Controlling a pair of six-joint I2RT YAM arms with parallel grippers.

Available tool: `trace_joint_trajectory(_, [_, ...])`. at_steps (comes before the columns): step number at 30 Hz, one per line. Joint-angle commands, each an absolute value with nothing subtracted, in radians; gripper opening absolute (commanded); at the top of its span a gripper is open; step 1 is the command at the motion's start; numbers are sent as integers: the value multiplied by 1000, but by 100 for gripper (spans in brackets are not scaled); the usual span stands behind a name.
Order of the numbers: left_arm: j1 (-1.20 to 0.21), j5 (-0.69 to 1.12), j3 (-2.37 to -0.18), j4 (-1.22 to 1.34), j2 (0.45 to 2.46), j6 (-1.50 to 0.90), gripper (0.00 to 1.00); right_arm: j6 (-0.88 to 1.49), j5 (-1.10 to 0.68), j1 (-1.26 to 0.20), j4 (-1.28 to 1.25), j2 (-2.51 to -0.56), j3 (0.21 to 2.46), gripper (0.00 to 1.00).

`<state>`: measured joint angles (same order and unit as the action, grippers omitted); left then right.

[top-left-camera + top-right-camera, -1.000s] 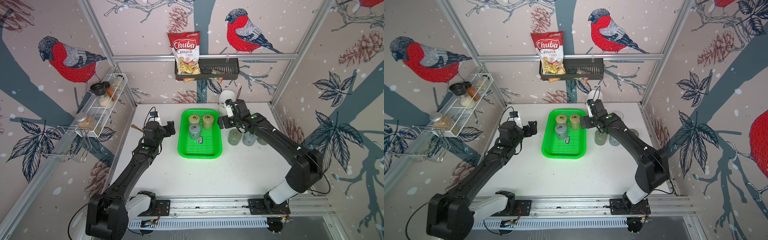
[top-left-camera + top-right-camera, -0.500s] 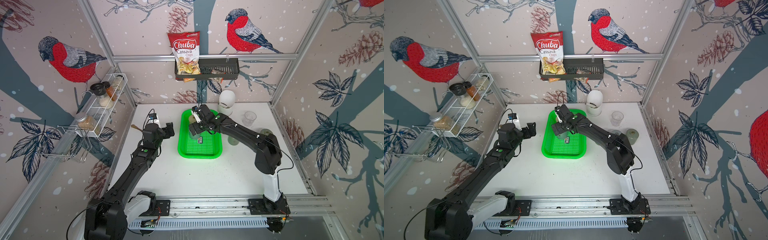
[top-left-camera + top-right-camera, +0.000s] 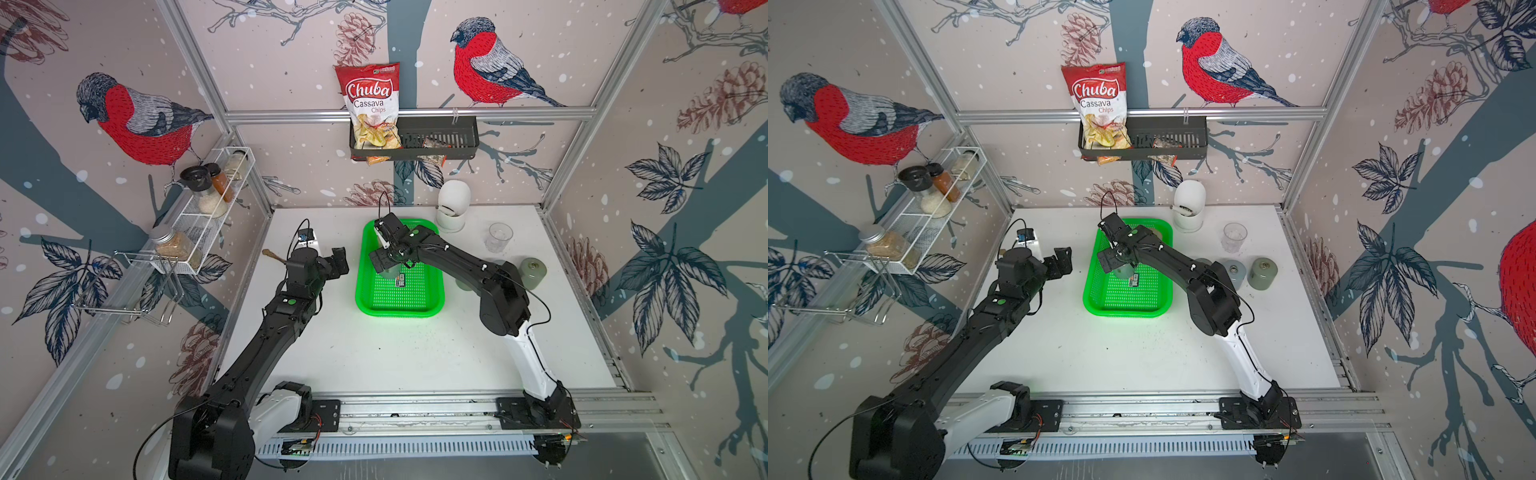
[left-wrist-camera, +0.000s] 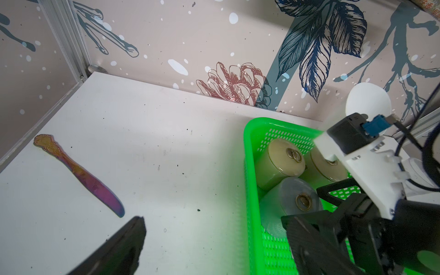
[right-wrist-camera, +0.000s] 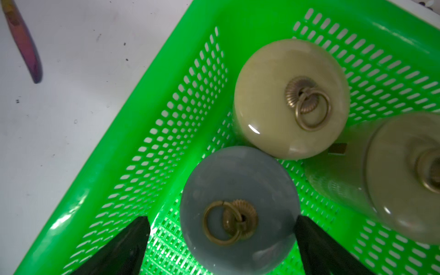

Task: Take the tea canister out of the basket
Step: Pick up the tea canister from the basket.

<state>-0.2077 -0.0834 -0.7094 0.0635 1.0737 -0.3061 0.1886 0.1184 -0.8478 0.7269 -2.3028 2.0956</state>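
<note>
Right wrist view: the grey-blue tea canister (image 5: 238,209) stands upright in the green basket (image 5: 114,152), beside two olive canisters (image 5: 290,97). The right gripper (image 5: 221,220), a second ago over the basket's right rim, now straddles it, jaws spread, not yet clamped. Closing looks next.

White table (image 3: 374,353) bears the basket (image 3: 360,274), a knife (image 4: 81,173) (iridescent), a glass (image 3: 498,237), a white jar (image 3: 453,208), a grey canister (image 3: 1262,273).

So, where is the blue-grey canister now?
In the right wrist view, the blue-grey canister stands in the green basket's left half, beside the cream canister, between the fingers of the open right gripper.
</note>
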Motion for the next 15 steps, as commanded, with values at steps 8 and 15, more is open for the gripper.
trace_joint_trajectory(8, [-210,-101,-707,76,1075,-299,97,207,134,-842,748,-2356,2118,100])
trace_joint_trajectory(15, [-210,-101,-707,75,1075,-301,97,203,109,-834,734,-2377,2130,100])
